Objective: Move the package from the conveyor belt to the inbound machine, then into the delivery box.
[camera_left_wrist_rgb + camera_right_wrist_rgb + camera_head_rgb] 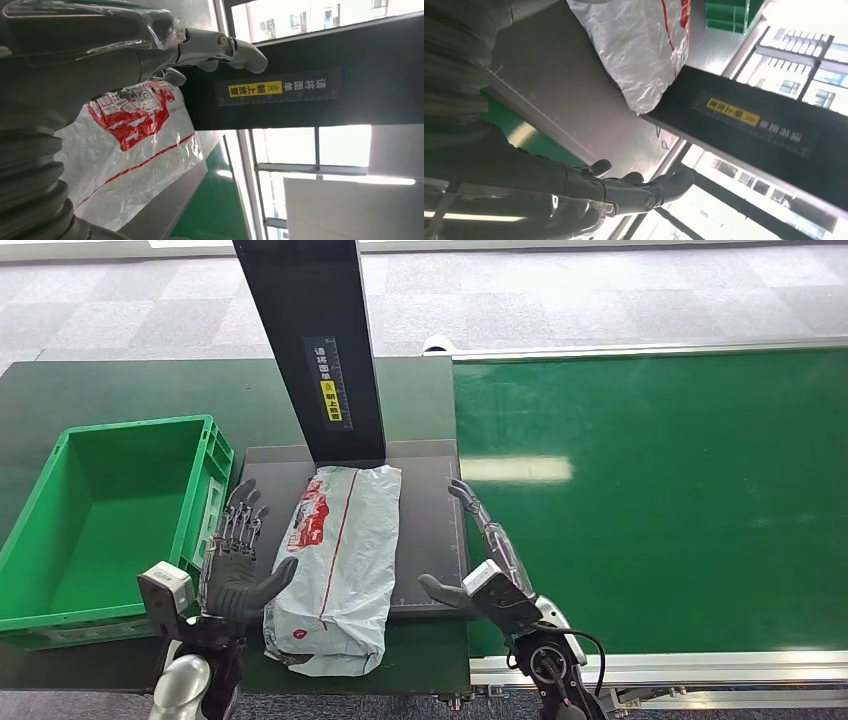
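Both hands are spread and hold nothing: the left hand [237, 562] and right hand [478, 558] flank the package [337, 562] on the scanner plate [432, 525]. Squeeze it evenly from both sides, then lift toward the green box [60, 535] at the plate's left edge.

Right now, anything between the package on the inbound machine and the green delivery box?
Only the left hand: it sits open beside the package, between it and the delivery box. The box's near wall must also be cleared. Nothing else visible.

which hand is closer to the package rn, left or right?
The left hand: its open fingers sit right beside the grey plastic package with red print, at its edge. The right hand is also open, with bare dark scanner platform between it and the package.
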{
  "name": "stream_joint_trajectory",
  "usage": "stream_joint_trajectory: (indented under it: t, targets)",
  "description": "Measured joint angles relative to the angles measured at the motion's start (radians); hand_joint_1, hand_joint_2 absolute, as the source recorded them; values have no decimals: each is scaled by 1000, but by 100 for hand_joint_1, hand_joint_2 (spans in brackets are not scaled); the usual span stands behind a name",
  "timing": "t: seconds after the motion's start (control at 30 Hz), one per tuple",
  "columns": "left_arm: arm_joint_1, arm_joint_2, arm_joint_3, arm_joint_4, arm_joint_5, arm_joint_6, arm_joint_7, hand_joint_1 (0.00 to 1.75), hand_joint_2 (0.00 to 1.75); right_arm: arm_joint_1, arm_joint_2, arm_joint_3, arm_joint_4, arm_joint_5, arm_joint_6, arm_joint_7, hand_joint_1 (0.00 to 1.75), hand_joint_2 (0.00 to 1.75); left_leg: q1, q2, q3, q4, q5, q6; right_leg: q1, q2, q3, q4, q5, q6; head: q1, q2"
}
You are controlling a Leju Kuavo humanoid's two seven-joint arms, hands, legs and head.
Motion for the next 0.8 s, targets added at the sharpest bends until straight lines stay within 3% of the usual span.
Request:
stream_joint_trajectory:
  t: [0.2,0.37,0.63,0.8]
  targets:
    - [-1,7,-57,0,-193,32,20,0,175,12,3,-51,-26,-17,5,16,0,175,0,0,0,0,0,0,0,0,0,0,0,0,0,0]
    - [-9,28,-156,11,-473,66,93,0,175,19,7,-75,-33,-17,14,23,0,175,0,0,0,0,0,0,0,0,0,0,0,0,0,0]
    - [-38,51,-265,83,-680,41,179,0,175,27,9,-92,-34,-5,17,24,0,175,0,0,0,0,0,0,0,0,0,0,0,0,0,0]
    - [-73,56,-303,189,-756,92,223,0,175,39,12,-103,-41,5,17,32,0,175,0,0,0,0,0,0,0,0,0,0,0,0,0,0]
